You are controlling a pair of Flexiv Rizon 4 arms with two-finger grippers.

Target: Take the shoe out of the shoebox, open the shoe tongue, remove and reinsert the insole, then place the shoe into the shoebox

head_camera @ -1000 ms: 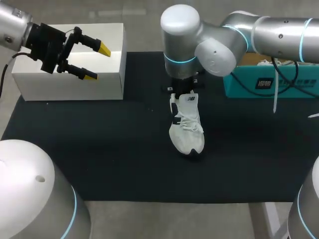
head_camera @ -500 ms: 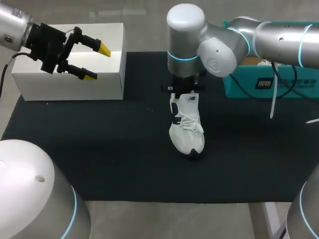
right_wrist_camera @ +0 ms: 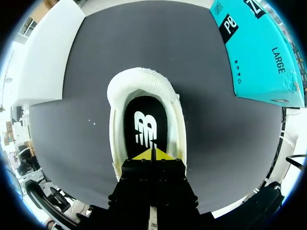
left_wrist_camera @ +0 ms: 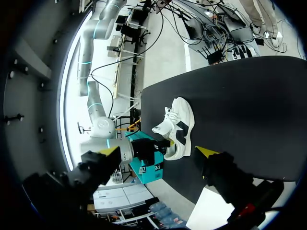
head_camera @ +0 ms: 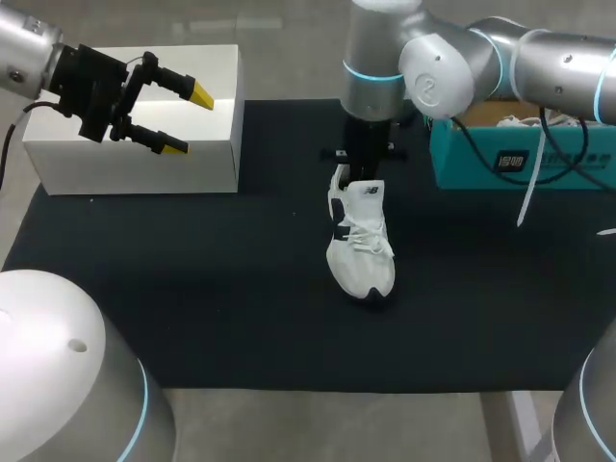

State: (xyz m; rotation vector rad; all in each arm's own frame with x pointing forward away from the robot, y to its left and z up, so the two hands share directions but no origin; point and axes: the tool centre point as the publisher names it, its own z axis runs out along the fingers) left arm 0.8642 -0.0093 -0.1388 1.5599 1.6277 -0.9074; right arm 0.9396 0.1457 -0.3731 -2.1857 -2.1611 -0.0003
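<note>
My right gripper (right_wrist_camera: pixel 152 154): fingers together, at the shoe (head_camera: pixel 361 252) opening, middle of the counter (head_camera: pixel 192 289). My left gripper (head_camera: pixel 189 122): fingers apart, over the white box (head_camera: pixel 207 164) at ten o'clock.

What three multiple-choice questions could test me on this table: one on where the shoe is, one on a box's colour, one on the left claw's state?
1. Where is the white shoe? A) inside the shoebox B) on the black mat C) on the white box
2. The shoebox's colour? A) red B) yellow C) teal
3. The left claw is: A) open, empty B) shut on the shoe C) shut on a lace

B: it stands on the mat. C: its walls are teal. A: its fingers are spread with nothing between.
</note>
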